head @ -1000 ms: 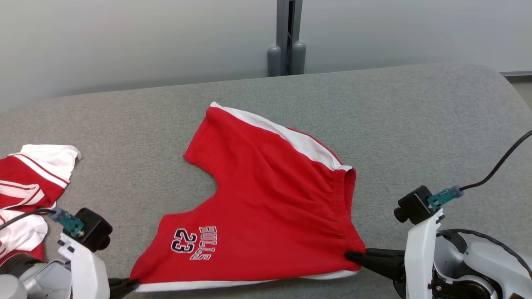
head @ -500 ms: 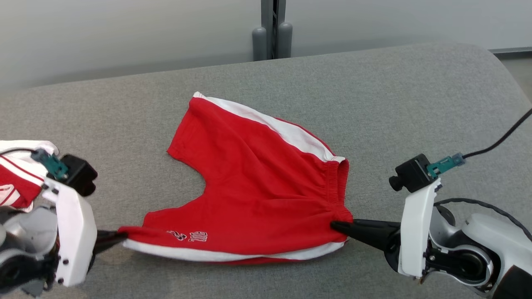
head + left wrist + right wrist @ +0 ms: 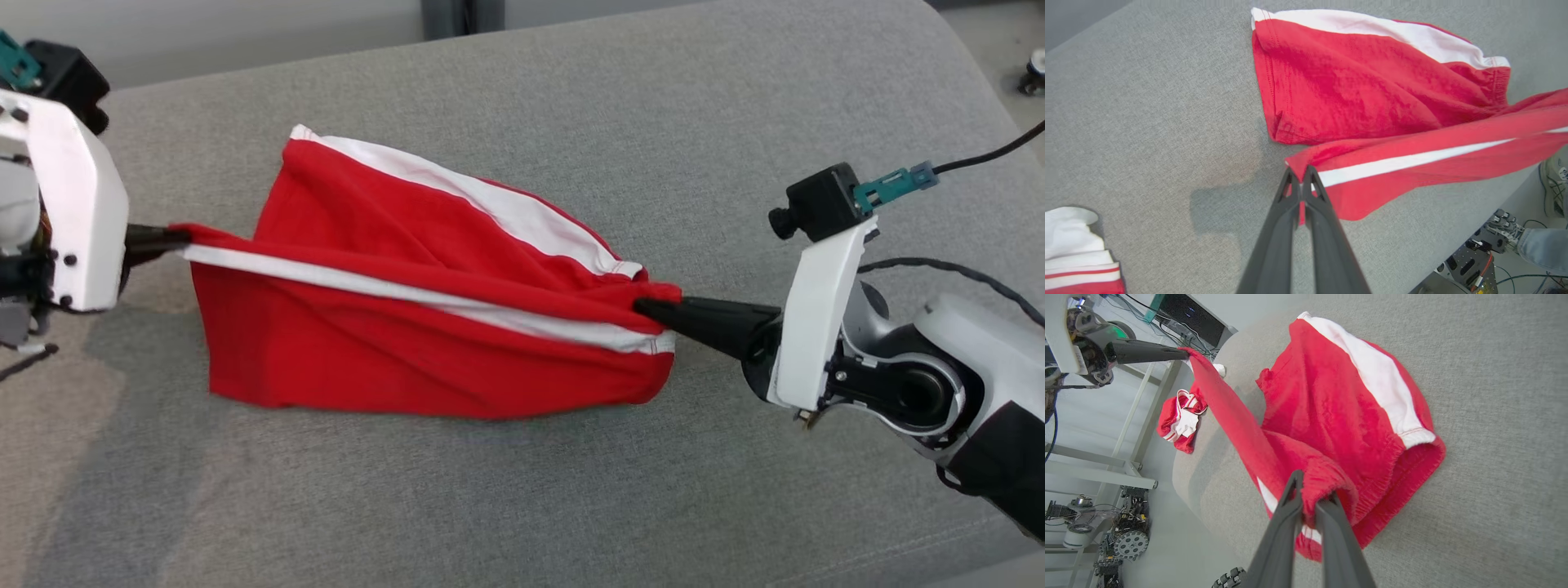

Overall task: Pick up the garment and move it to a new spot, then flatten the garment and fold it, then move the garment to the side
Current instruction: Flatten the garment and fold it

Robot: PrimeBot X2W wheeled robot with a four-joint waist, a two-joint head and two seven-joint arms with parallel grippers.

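1. Nearest me is the grey padded surface (image 3: 522, 506). The near half of the red shorts (image 3: 408, 359) hangs down onto it from a raised edge.
2. My left pincer (image 3: 181, 237) is clamped tight on the hem corner of that edge. My right pincer (image 3: 641, 309) is clamped on the waistband corner.
3. Gripped at both ends, the white-striped edge runs taut between the pincers, clear of the surface. In my judgement this hold serves to carry the near leg over the far one as a fold.
4. Beyond the raised edge, the far leg lies flat on the surface and anchors the shorts.
5. Well apart on my left lies a second red-and-white garment (image 3: 1073, 253), with neither pincer on it.
6. Count: two pincers, both gripping; one pair of shorts; two white side stripes; one other garment.
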